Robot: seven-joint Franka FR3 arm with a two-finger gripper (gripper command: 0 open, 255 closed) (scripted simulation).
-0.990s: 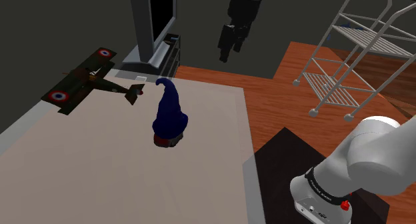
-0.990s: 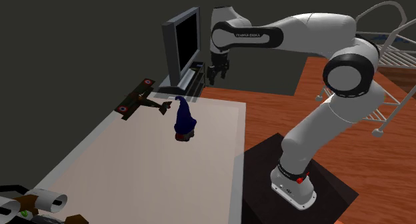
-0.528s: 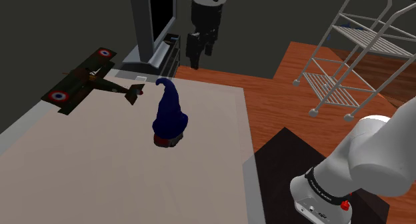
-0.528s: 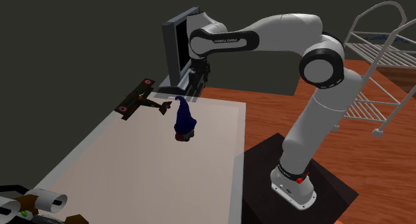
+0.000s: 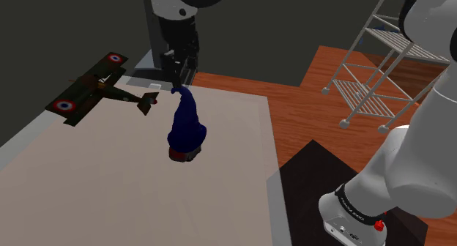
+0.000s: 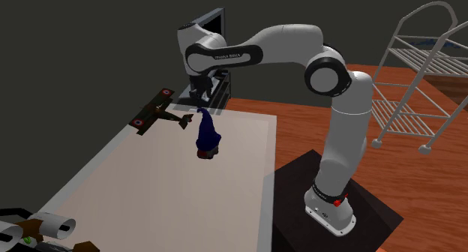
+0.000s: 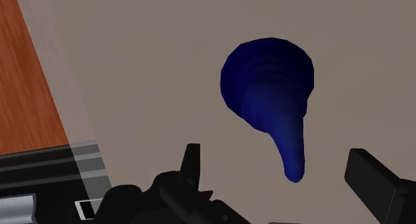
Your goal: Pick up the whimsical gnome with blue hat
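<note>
On the pale table [image 5: 102,193], well apart from the white wire rack [image 5: 407,41] whose shelves I cannot read, your gnome [image 5: 186,127] stands upright near a toy biplane [image 5: 95,91]. Expect it to be light and stiff, its tapering blue hat [image 7: 267,76] slippery, so grip low on the wide part, not the curled tip [image 7: 293,168]. Your gripper [image 7: 275,155] hangs just above that tip, fingers [image 7: 192,164] spread, holding nothing.

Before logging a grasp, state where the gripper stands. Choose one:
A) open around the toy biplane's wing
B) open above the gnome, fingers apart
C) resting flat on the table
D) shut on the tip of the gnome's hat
B: in the wrist view the gripper looks down on the gnome, and its fingers stand apart on either side of the hat tip, neither touching it.
</note>
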